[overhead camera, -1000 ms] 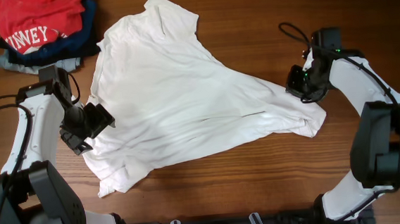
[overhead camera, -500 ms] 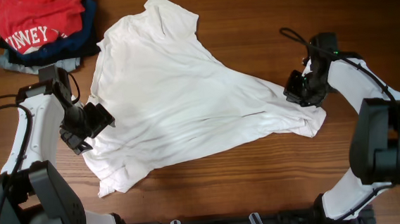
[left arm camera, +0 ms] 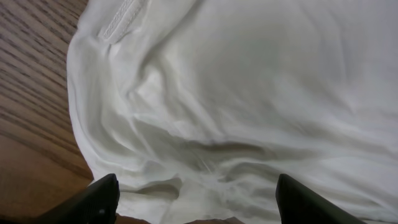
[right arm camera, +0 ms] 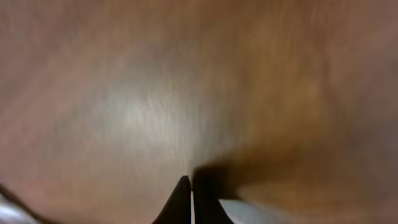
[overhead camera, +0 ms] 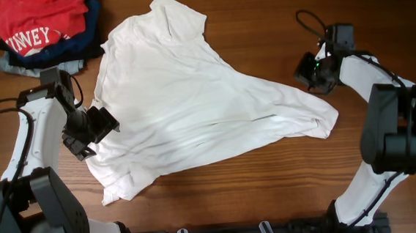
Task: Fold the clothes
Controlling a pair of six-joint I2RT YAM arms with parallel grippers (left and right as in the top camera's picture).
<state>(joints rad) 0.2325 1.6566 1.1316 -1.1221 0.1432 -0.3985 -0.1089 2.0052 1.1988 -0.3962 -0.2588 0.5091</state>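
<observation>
**White shirt spread out, neither gripper holding it**

The white T-shirt point(overhead camera: 193, 110) lies spread and wrinkled on the wooden table point(overhead camera: 260, 17). Its left edge lies below the jaws of the left gripper point(left arm camera: 198, 196), which are spread wide. The right gripper point(right arm camera: 191, 190), its jaws pinched together on nothing, hangs over bare wood just beside the shirt's right corner.
</observation>
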